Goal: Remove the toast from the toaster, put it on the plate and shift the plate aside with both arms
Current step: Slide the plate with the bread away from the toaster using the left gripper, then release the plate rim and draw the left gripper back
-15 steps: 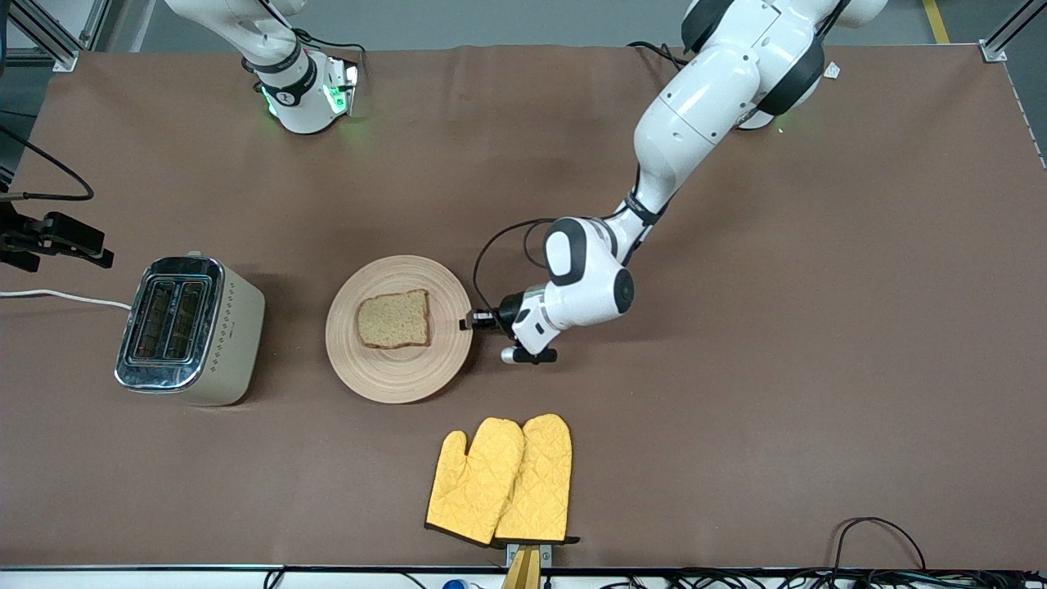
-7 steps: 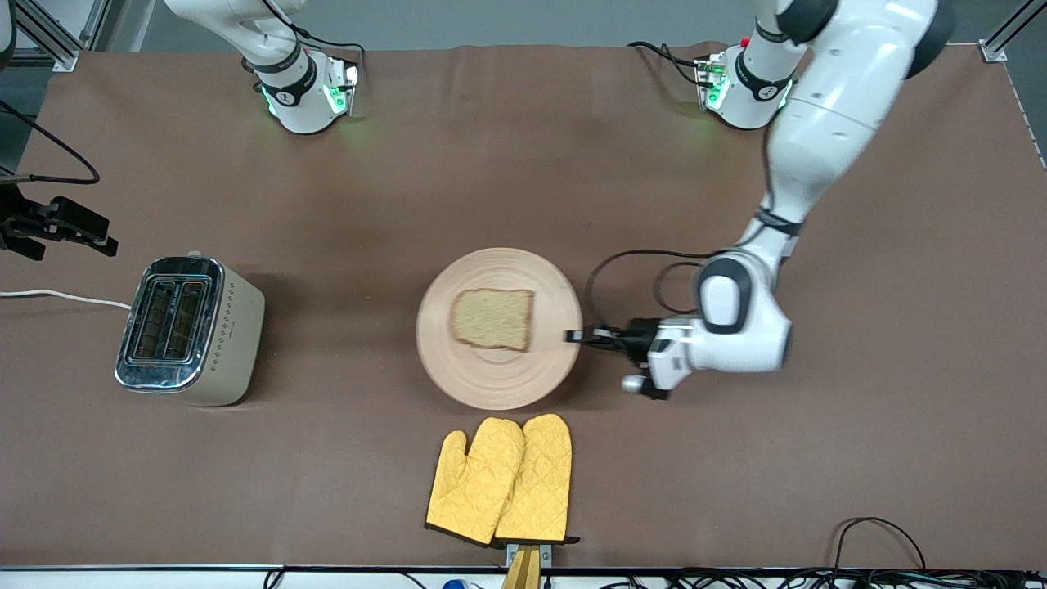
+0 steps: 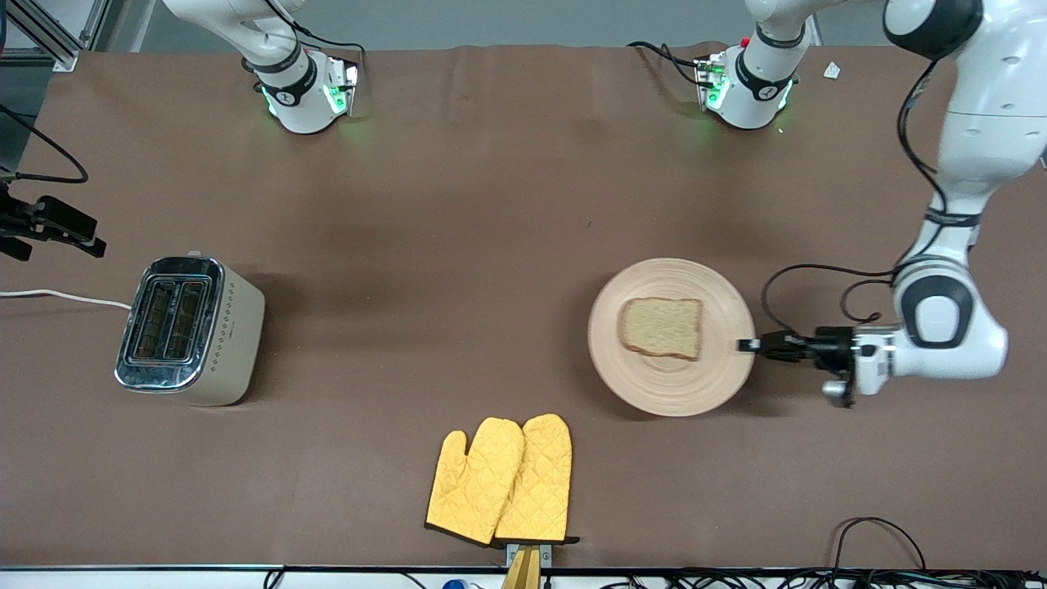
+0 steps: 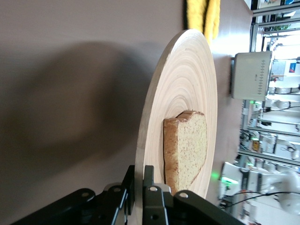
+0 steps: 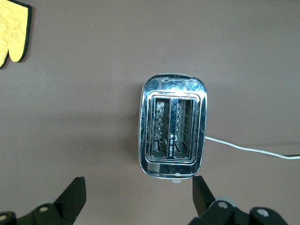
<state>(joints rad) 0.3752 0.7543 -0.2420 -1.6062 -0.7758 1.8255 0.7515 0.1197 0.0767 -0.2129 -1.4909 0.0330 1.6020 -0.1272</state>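
The round wooden plate [image 3: 654, 384] is toward the left arm's end of the table, with the toast [image 3: 661, 327] lying flat on it. My left gripper [image 3: 746, 345] is shut on the plate's rim on the side toward the left arm's end. In the left wrist view its fingers [image 4: 139, 171] clamp the rim of the plate [image 4: 187, 84], with the toast [image 4: 187, 150] just past them. A shadow lies under the plate, which looks slightly raised. My right gripper [image 3: 61, 229] is open and empty, up over the table beside the toaster [image 3: 184, 327]; its wrist view [image 5: 138, 190] looks down on the toaster [image 5: 172, 126].
Two yellow oven mitts [image 3: 503, 478] lie near the table's front edge, nearer the front camera than the plate; one corner shows in the right wrist view [image 5: 11, 28]. The toaster's white cable [image 3: 57, 296] runs off the table's right-arm end. Both toaster slots look empty.
My left gripper has carried the plate with the toast from beside the toaster to the left arm's end of the table. The right gripper has barely moved.
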